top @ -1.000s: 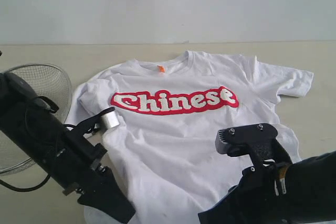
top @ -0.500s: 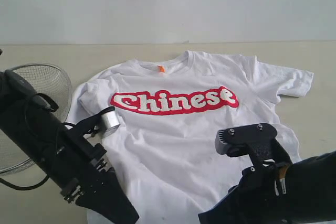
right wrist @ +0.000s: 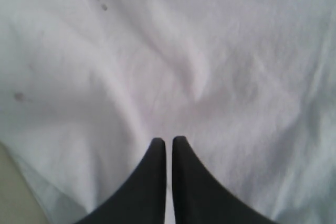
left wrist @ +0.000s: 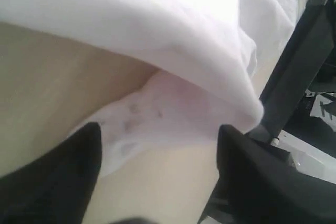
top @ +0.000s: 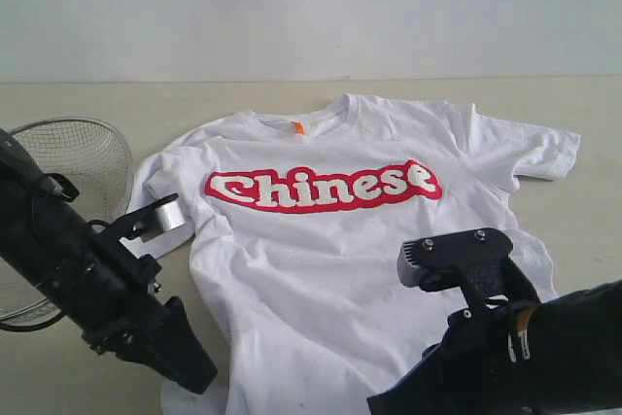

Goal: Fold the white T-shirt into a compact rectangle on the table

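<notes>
On table (top: 583, 114): white T-shirt (top: 330, 240) laid flat, print up; no fold made, all folds left. L pincer (left wrist: 157, 136) held apart at near-left hem; R pincer (right wrist: 169, 142) pressed together.

I count one white red-lettered T-shirt (top: 330, 250), one round wire-mesh basket (top: 83, 148), one beige worktop (top: 97, 99), plus my left tool (left wrist: 160, 135) and right tool (right wrist: 169, 142): two.

Left arm (top: 97, 279) and right arm (top: 544, 347) partly hide the white T-shirt (top: 330, 259) hem.
</notes>
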Action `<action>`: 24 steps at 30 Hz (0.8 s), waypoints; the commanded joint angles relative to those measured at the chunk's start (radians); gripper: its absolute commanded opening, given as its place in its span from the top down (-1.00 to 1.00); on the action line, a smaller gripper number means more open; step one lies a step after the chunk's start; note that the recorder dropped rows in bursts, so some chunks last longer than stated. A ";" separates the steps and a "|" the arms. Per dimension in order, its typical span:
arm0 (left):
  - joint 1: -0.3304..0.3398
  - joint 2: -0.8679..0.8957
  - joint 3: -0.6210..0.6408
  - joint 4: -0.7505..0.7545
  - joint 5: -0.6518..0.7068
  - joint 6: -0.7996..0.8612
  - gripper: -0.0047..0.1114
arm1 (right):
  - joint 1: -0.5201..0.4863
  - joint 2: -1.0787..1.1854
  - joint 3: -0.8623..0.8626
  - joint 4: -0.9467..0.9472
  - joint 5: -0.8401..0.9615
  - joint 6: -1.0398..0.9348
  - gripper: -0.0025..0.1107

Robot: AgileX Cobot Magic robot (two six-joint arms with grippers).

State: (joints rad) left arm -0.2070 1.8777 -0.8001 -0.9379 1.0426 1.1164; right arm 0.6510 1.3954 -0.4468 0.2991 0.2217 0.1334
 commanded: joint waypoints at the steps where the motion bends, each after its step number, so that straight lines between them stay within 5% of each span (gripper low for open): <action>1: -0.001 -0.005 -0.001 -0.040 -0.029 0.076 -0.10 | -0.003 0.001 0.006 0.000 -0.013 -0.010 0.96; 24: -0.002 -0.003 0.074 -0.114 -0.019 0.836 -0.29 | -0.003 0.001 0.006 0.000 -0.014 -0.010 0.96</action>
State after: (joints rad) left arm -0.2070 1.8777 -0.7337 -1.0373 1.0171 1.8391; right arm 0.6510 1.3954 -0.4468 0.2991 0.2143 0.1313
